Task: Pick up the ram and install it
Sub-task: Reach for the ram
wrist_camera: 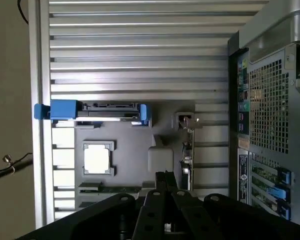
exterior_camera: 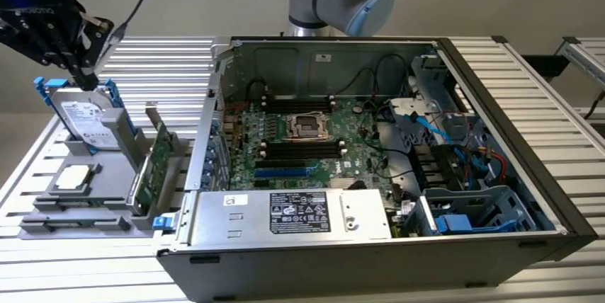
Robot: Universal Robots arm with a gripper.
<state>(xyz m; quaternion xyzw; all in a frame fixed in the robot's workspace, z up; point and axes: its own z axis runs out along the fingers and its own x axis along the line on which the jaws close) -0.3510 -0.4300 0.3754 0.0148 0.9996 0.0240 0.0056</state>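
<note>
The ram (wrist_camera: 110,189) is seen edge-on as a thin strip in a slot of the gray fixture (wrist_camera: 130,150). Its long axis is set parallel to the blue-bracketed hard drive (wrist_camera: 107,111), and the processor (wrist_camera: 97,159) is placed between them. The gripper (exterior_camera: 89,82) is closed on nothing and held just above the hard drive, well apart from the ram.

We see a black gripper (wrist_camera: 164,176) and a plain grey fixture (exterior_camera: 95,200). The hard drive (exterior_camera: 83,115) is silver with a white label, its rails (exterior_camera: 41,90) bright blue. The motherboard (exterior_camera: 283,144) is green (with blue slots along one edge). The power supply (exterior_camera: 364,214) is silver with a black label, and the table (exterior_camera: 161,55) is pale aluminium, striped by its ribs.
</note>
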